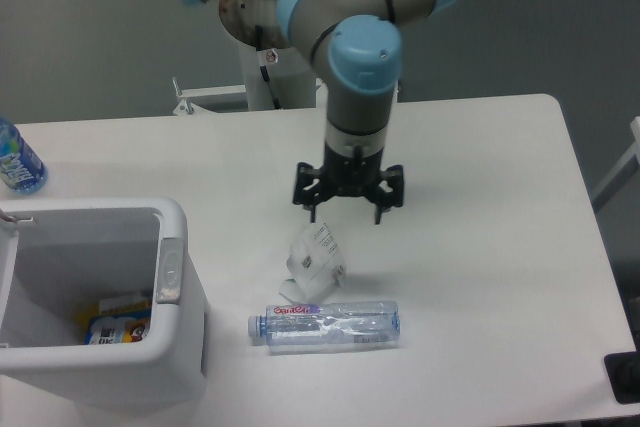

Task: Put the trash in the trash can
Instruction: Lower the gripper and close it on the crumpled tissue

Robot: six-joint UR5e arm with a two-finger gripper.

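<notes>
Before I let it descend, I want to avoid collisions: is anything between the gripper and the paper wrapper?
Nothing visible. The gripper, open, hangs well above and behind the paper wrapper; the clear bottle lies nearer the camera, out of the way.

Blue-labelled bottle (16, 161): cut off by the left edge; only part of its body shows. Bin (170, 277): left side runs out of view. Items (115, 318) on the bin floor: partly hidden by its wall, print too small to read. Wrapper (314, 254): barcode digits illegible. Black object (624, 378) at the lower right corner: cropped, unidentifiable.
</notes>
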